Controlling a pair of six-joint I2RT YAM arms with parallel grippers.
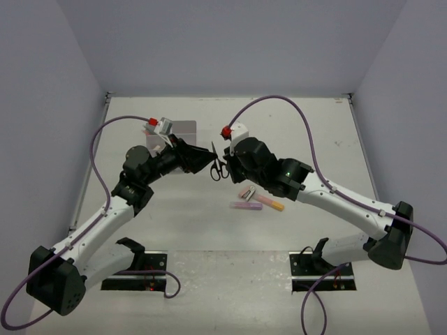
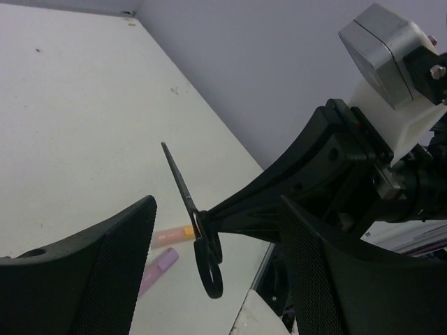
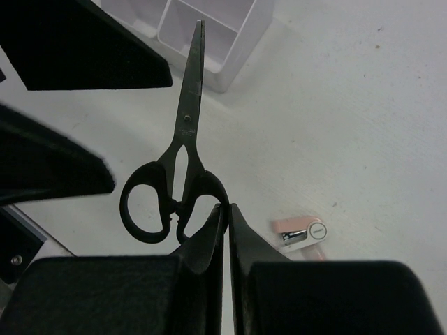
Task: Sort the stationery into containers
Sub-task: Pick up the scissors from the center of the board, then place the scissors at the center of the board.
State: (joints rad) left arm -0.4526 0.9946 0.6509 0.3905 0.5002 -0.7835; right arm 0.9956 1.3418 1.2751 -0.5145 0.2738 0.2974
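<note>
Black-handled scissors [image 1: 218,166] hang in the air over the table's middle, blades pointing away from the arms. My right gripper [image 3: 225,207] is shut on the rim of one handle ring of the scissors [image 3: 185,139]. My left gripper [image 2: 218,209] is open, one mesh finger [image 2: 105,272] on either side of the scissors [image 2: 199,230] without touching them. The white compartment tray [image 3: 209,35] stands to the left of the scissors, and in the top view the tray [image 1: 184,129] is partly hidden by the left arm.
On the table under the right arm lie a purple marker [image 1: 246,206], a pink-orange marker [image 1: 269,202] and a small pink piece [image 3: 300,232] with a white round end. Both markers also show in the left wrist view, pink-orange [image 2: 171,236] and purple [image 2: 159,269].
</note>
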